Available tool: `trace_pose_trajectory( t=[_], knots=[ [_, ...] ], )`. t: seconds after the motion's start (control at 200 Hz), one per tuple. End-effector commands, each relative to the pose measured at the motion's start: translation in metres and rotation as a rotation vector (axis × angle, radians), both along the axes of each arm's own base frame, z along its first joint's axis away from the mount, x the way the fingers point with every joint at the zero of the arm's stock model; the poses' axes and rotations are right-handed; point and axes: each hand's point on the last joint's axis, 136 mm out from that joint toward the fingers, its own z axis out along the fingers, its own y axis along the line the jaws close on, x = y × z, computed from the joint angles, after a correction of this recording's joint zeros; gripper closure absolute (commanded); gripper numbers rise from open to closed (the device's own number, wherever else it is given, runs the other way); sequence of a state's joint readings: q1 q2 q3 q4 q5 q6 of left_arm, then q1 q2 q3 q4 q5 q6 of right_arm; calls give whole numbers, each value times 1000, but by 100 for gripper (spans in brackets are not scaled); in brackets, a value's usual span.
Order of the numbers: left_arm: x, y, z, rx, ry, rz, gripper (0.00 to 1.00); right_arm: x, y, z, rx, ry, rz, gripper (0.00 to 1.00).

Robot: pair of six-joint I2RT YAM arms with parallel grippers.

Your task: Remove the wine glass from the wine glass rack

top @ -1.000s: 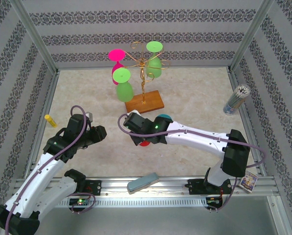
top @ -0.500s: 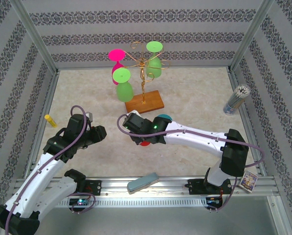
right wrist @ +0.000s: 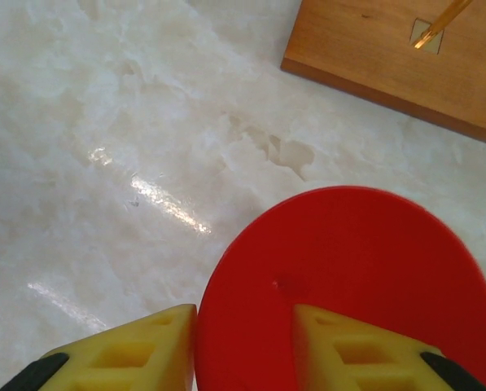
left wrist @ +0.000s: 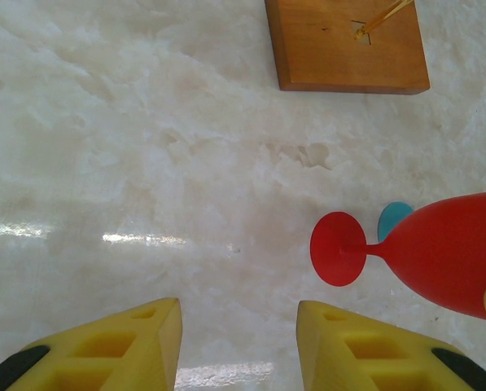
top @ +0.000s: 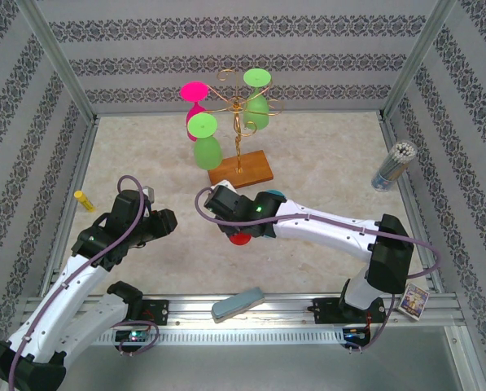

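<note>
R gripper is letting go of the red glass. Its yellow fingers sit either side, w/ red filling the gap btw them. The glass is standing upright, not sideways. In the L wrist view the stem looks level, the bowl is at the finger end and the foot sticks out away from that finger. Glasses on the rack hang foot-up from the scroll arms. The red one already stands foot-down.

So the task's glass is off the rack and upright, with the table below it. The rack's wood base is just ahead of the R fingertips, slightly to one side. Can't tell if the glass touches the table.

Further ahead of R gripper, a pink glass and 2 green glasses hang bowl-down on the wire arms.

L gripper is released: fingers spread, nothing btw them, hovering over bare table. The red glass is ahead of it and off to its right. It looks parked there to keep out of the R arm's way.

Risk, as I judge it: a round bowl in a two-finger pinch may roll or slip on release, and the stem is thin.
</note>
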State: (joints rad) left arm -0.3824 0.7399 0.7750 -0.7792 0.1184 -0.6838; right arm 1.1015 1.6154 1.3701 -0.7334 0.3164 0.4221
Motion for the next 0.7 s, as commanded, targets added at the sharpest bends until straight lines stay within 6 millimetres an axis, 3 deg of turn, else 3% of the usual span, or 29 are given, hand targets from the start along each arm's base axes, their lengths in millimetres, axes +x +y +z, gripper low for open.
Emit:
trace_pose_trajectory(
  t=[0.0, 0.37, 0.694],
  knots=[
    [1, 7, 7, 24, -24, 11, 58, 5, -5, 26, 18, -55, -14, 60],
    [9, 1, 26, 11, -55, -7, 57, 2, -20, 84, 153, -120, -33, 54],
    [28, -12, 70, -33, -130, -36, 55, -1, -48, 144, 417, -99, -80, 53]
  ],
)
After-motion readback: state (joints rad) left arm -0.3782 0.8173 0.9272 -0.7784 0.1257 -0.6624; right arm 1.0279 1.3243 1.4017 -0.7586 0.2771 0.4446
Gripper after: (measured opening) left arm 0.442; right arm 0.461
